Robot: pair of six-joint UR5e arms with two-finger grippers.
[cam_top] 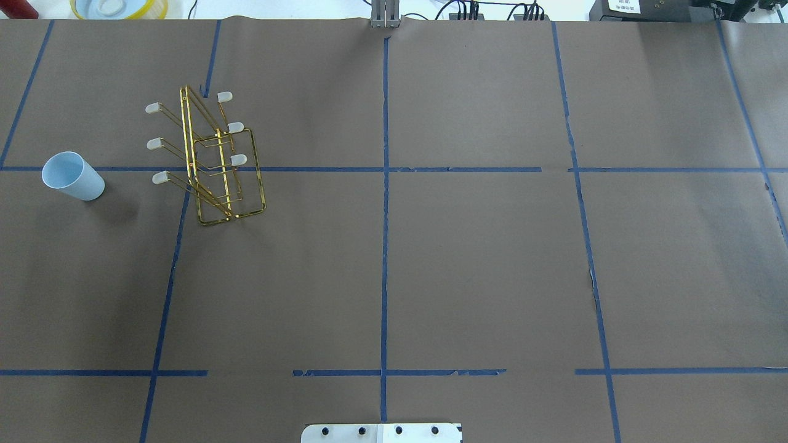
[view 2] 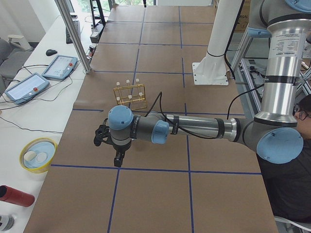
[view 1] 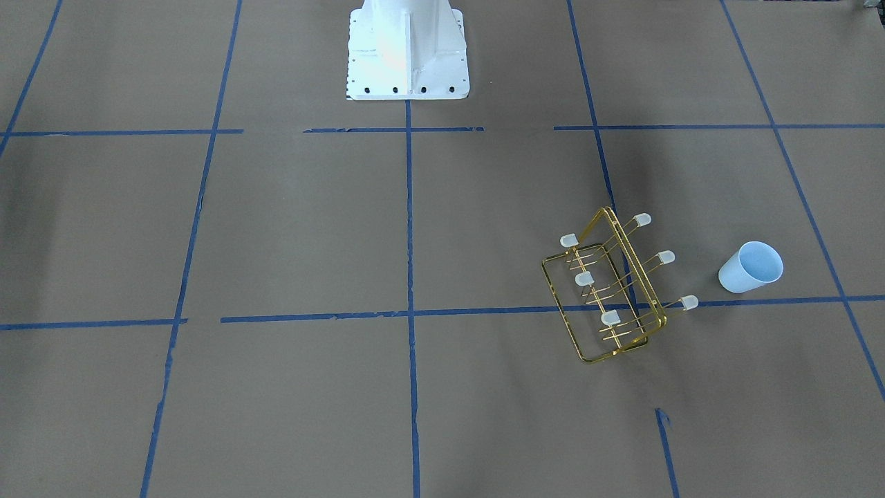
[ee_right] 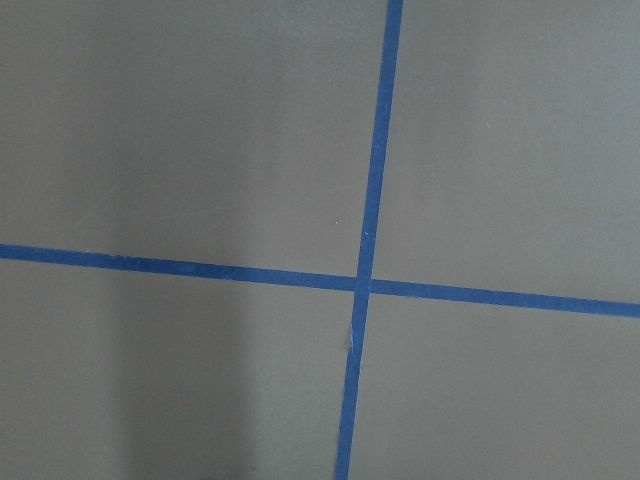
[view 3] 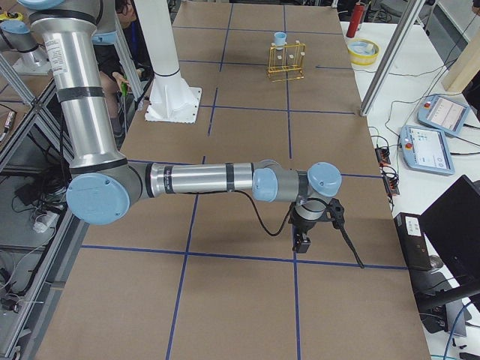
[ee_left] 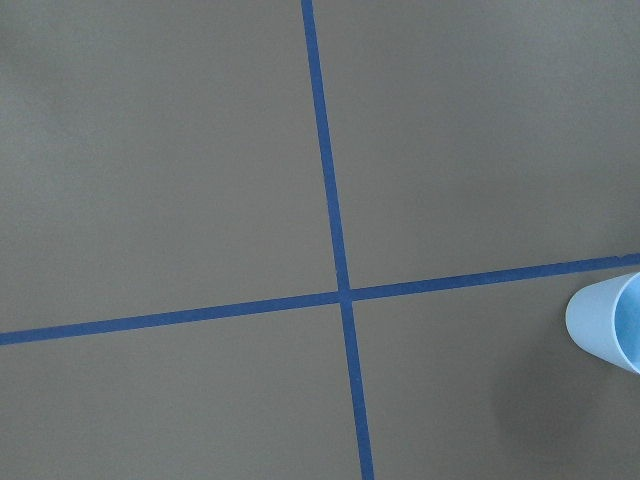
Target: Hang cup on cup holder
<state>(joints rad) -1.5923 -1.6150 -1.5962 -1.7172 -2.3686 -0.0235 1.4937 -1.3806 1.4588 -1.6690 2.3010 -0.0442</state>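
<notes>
The cup is a small pale blue tumbler standing upright, mouth up, on the brown table; it also shows in the overhead view and at the right edge of the left wrist view. The cup holder, a gold wire rack with white-capped prongs, stands beside it, a short gap apart. My left gripper hangs above the table near the cup's end; my right gripper hangs over the opposite end. Both show only in side views, so I cannot tell whether they are open or shut.
The white robot base stands at the table's middle edge. A yellow bowl, a red cylinder and control tablets lie on the white bench beyond the table. A metal post rises at the far edge.
</notes>
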